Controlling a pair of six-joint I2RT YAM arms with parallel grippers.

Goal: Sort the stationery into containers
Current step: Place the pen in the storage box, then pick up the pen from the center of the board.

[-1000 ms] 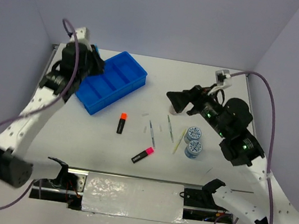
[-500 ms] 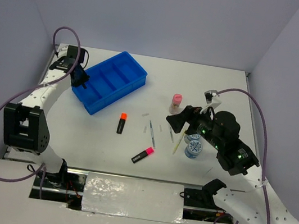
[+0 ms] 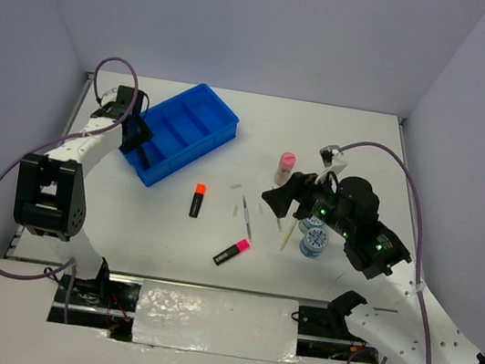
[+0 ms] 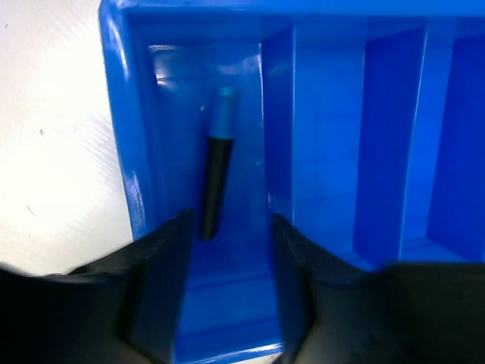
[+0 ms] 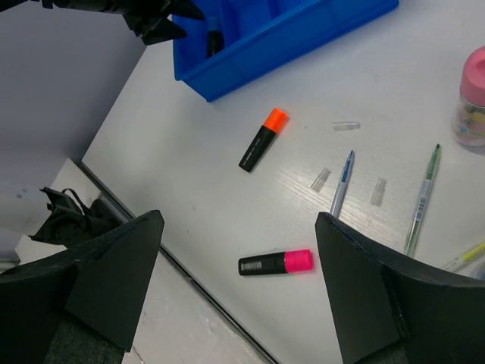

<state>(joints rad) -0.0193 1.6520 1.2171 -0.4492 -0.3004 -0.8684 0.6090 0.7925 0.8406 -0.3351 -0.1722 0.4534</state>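
Over the leftmost compartment of the blue tray [image 4: 121,114], the left hand [image 4: 227,246], fingers apart above the blue-capped highlighter [image 4: 214,178], should lift straight up; the right hand [image 5: 239,220] is also spread, empty.

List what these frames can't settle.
- Discs: top external, the right arm covers part of them, so their full outlines don't show.
- Pink-capped bottle: right wrist, cut off by the right frame edge.
- Yellow pen: right wrist, only one end shows at the frame edge.
- Blue tray: left wrist, its far compartments run out of frame.
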